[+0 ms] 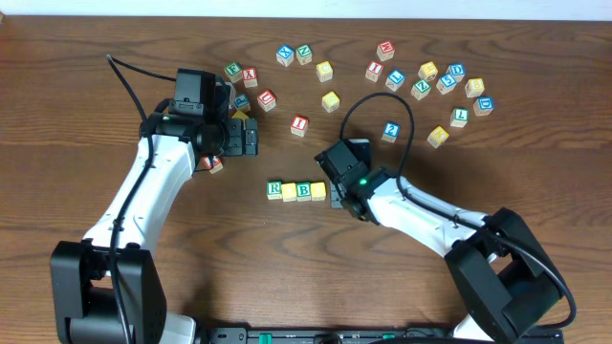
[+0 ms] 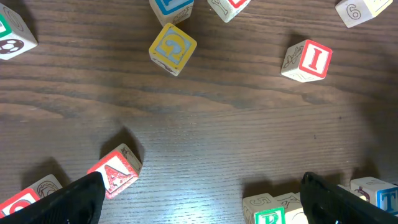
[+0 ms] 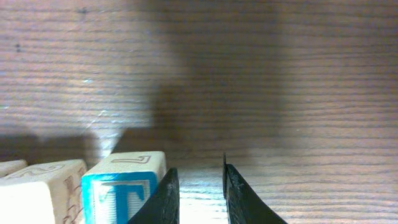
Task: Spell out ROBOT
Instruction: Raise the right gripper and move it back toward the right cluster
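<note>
In the overhead view a row of cubes lies mid-table: green R (image 1: 274,189), a yellow top (image 1: 289,192), green B (image 1: 304,190), a second yellow top (image 1: 318,192). My right gripper (image 1: 337,194) hovers at the row's right end and hides the blue T cube there. The right wrist view shows the T cube (image 3: 124,193) on the table just outside my left finger. The right gripper (image 3: 198,202) has its jaws narrowly apart with nothing between them. My left gripper (image 1: 244,137) (image 2: 205,208) stands wide open and empty over bare wood. The R cube (image 2: 268,218) lies near its right finger.
A red A cube (image 2: 115,171) lies beside the left gripper's left finger. A red I cube (image 1: 299,122) (image 2: 308,59) and a blue 2 cube (image 1: 390,131) lie behind the row. Several loose cubes are scattered along the back, with a cluster at the back right (image 1: 449,81).
</note>
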